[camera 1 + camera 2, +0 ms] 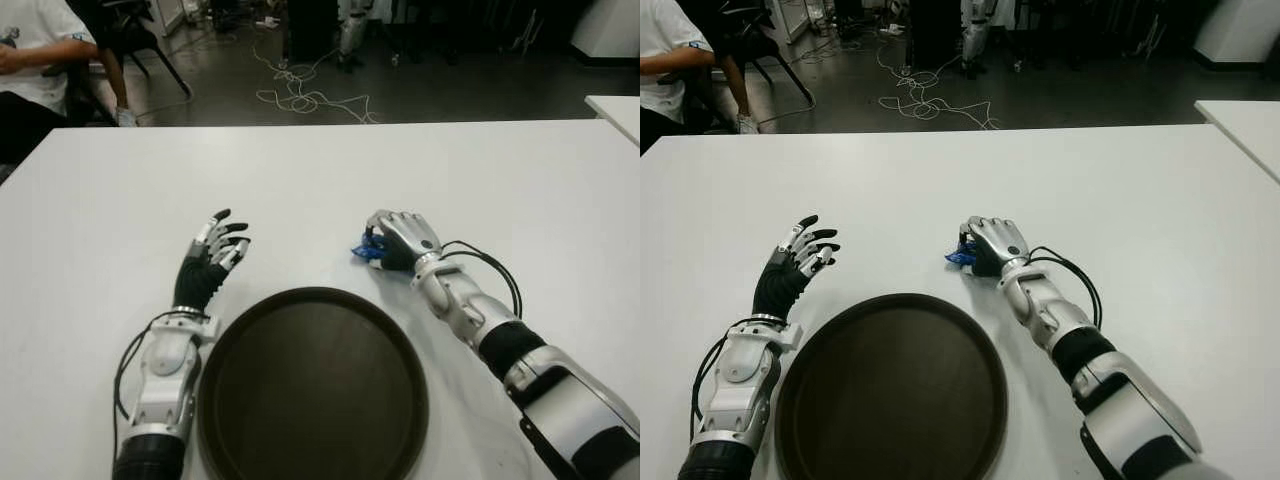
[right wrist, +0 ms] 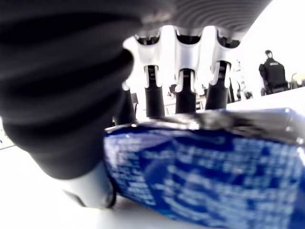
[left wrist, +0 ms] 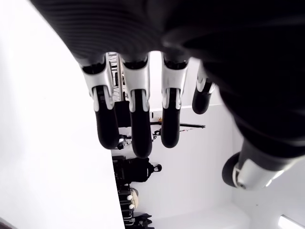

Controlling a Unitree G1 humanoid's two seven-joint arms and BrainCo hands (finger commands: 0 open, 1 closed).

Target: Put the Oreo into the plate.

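Observation:
The Oreo (image 1: 366,250) is a small blue packet lying on the white table (image 1: 320,170), just past the far right rim of the plate. My right hand (image 1: 388,243) covers it from the right, fingers curled down around it; only the packet's left end pokes out. Up close the packet (image 2: 205,162) fills the right wrist view, with the fingertips (image 2: 185,98) pressed behind it. The plate (image 1: 310,390) is a round, dark brown dish near the front edge, with nothing in it. My left hand (image 1: 222,242) shows left of the plate, fingers (image 3: 140,129) spread and holding nothing.
A seated person (image 1: 30,60) and a chair are beyond the table's far left corner. Cables (image 1: 300,95) lie on the dark floor behind. The corner of another white table (image 1: 615,110) shows at the right edge.

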